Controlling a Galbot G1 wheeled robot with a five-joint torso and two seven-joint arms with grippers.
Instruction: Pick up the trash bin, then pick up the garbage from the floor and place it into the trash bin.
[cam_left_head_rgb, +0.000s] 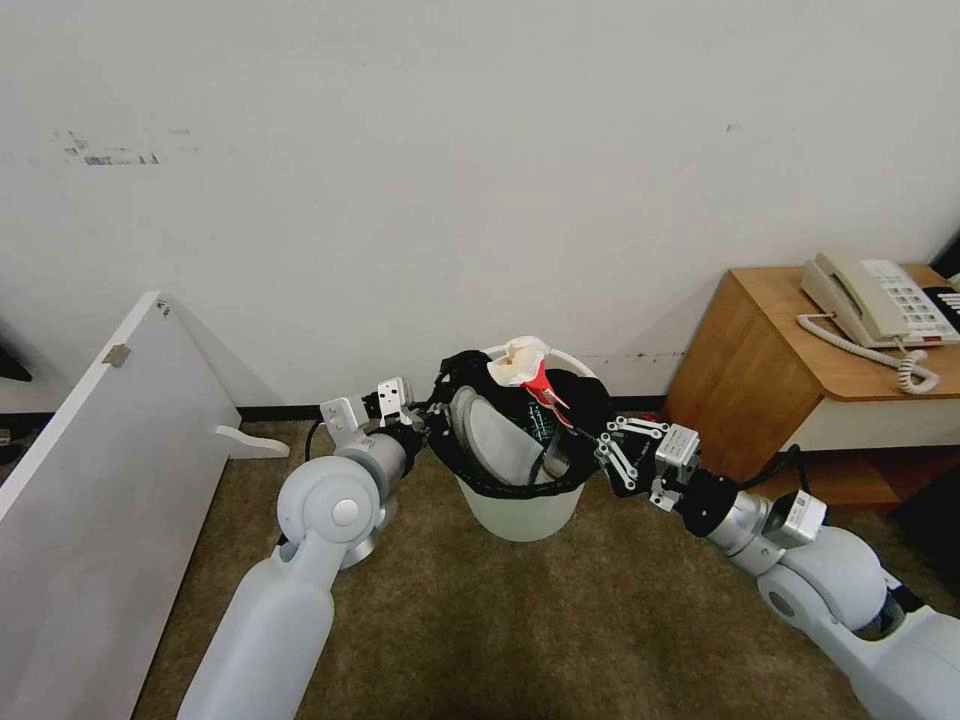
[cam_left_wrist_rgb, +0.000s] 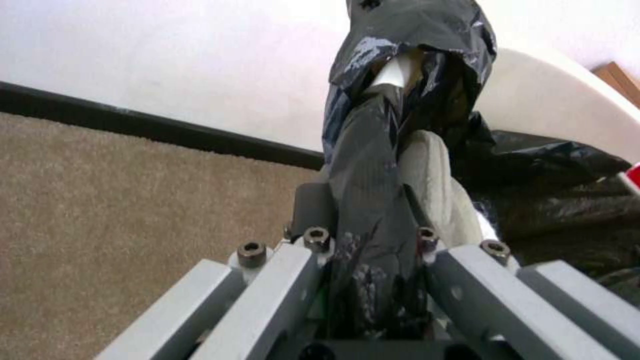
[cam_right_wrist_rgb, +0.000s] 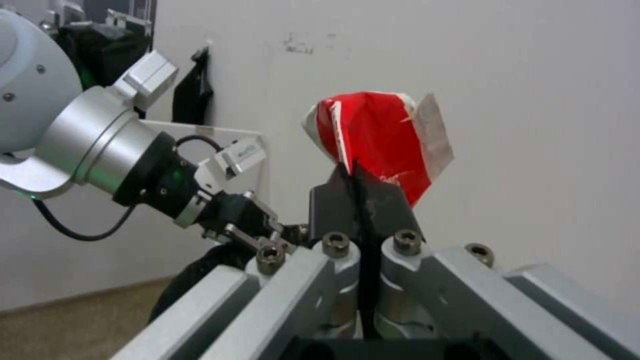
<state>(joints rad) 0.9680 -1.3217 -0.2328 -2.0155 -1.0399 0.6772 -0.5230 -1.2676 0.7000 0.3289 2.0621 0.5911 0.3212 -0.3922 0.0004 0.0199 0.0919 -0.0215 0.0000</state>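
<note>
The white trash bin (cam_left_head_rgb: 515, 510), lined with a black bag (cam_left_head_rgb: 585, 400), is in front of me by the wall. My left gripper (cam_left_head_rgb: 430, 413) is shut on its left rim, pinching the bag (cam_left_wrist_rgb: 373, 200) against the bin's white wall (cam_left_wrist_rgb: 560, 90). A white slipper (cam_left_head_rgb: 480, 430) (cam_left_wrist_rgb: 433, 180) lies inside, and a red packet's crumpled white end (cam_left_head_rgb: 520, 358) pokes above the rim. Over the bin's right side, my right gripper (cam_left_head_rgb: 582, 425) (cam_right_wrist_rgb: 357, 185) is shut on the red packet (cam_left_head_rgb: 546, 388) (cam_right_wrist_rgb: 373, 137).
A white panel (cam_left_head_rgb: 90, 490) leans at the left. On the right, a wooden side table (cam_left_head_rgb: 770, 380) carries a beige telephone (cam_left_head_rgb: 875, 300). Brown carpet (cam_left_head_rgb: 520, 630) lies open between my arms. The wall stands close behind the bin.
</note>
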